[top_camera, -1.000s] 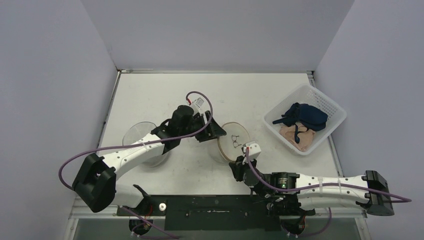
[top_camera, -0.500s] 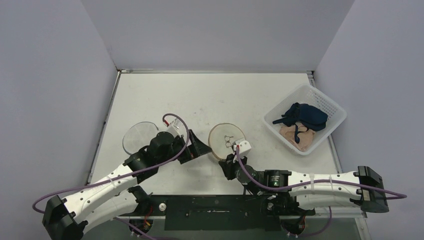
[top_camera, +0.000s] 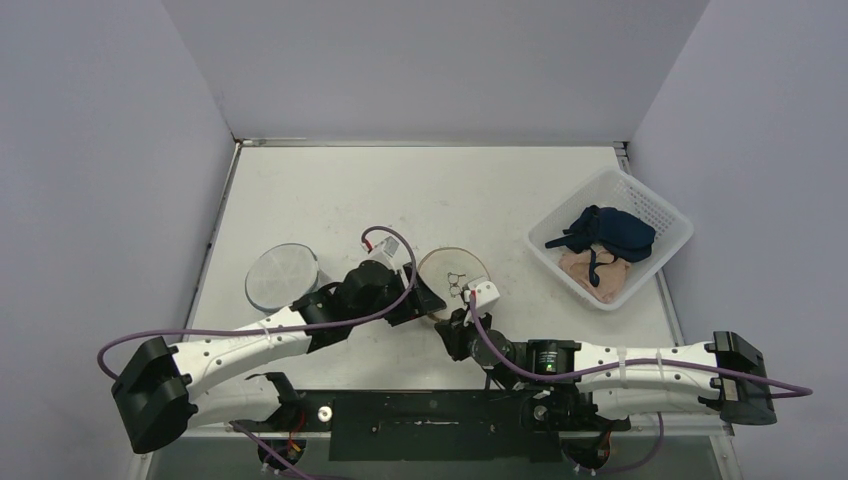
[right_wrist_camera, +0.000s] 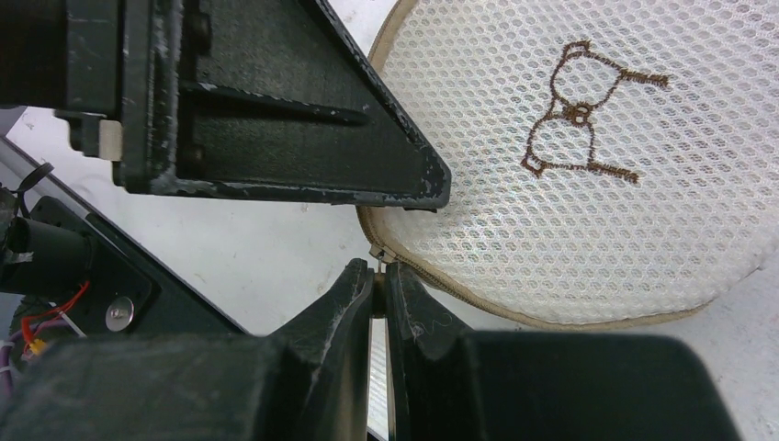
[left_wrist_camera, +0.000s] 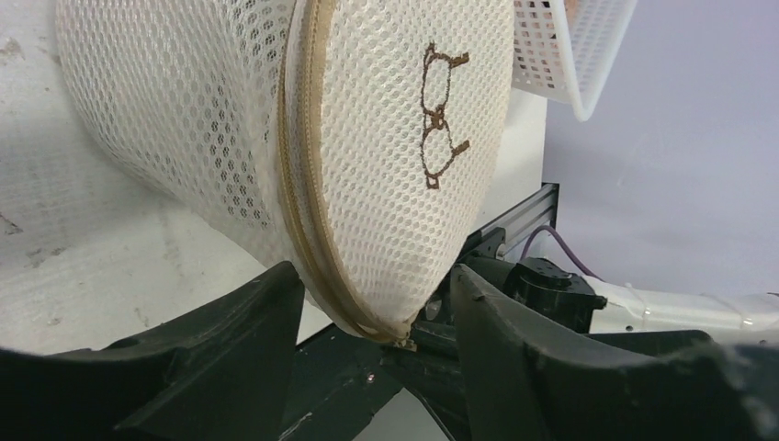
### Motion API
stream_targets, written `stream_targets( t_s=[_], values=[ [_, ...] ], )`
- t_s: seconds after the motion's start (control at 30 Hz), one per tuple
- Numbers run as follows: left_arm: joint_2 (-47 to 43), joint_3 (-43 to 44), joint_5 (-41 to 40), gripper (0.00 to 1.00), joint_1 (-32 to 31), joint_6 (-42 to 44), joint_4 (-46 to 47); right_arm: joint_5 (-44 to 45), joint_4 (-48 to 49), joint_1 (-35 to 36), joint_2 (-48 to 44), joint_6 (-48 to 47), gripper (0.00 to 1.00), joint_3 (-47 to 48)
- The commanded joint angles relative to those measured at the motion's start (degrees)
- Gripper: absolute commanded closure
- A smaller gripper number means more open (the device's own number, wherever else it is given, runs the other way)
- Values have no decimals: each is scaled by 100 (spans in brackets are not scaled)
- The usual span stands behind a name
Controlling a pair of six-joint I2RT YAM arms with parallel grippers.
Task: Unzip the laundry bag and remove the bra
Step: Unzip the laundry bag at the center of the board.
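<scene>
The round white mesh laundry bag (top_camera: 456, 274) with a tan zipper and a brown embroidered motif lies mid-table. It fills the left wrist view (left_wrist_camera: 367, 138) and the right wrist view (right_wrist_camera: 588, 175). My right gripper (right_wrist_camera: 378, 280) is shut on the small metal zipper pull (right_wrist_camera: 377, 260) at the bag's near edge; in the top view it is just below the bag (top_camera: 455, 325). My left gripper (left_wrist_camera: 377, 317) is open, its fingers (left_wrist_camera: 230, 349) straddling the bag's zippered rim, and it sits at the bag's left (top_camera: 425, 300). No bra shows through the mesh.
A white plastic basket (top_camera: 650, 205) at the right holds dark blue and pink garments. A round translucent disc (top_camera: 282, 275) lies behind the left arm. The black mounting rail (top_camera: 430, 425) runs along the near edge.
My left gripper pulled back toward the near left, then came back to the bag's left edge. My right gripper shifted left with the zipper pull, and the bag settled a little farther left.
</scene>
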Motion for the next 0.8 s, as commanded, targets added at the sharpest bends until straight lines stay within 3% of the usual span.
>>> stream_targets(
  t_s=[0.0, 0.13, 0.43, 0.77],
  values=[
    [68, 191, -155, 48, -7, -47, 475, 14, 154, 46, -106, 80, 95, 258],
    [21, 190, -293, 70, 70, -17, 453, 47, -118, 46, -153, 113, 95, 309],
    [-19, 125, -320, 98, 299, 59, 347, 224, -601, 48, -485, 209, 95, 224],
    [-124, 41, -104, 100, 558, 110, 335, 701, -1392, 37, -972, 549, 95, -54]
  ],
)
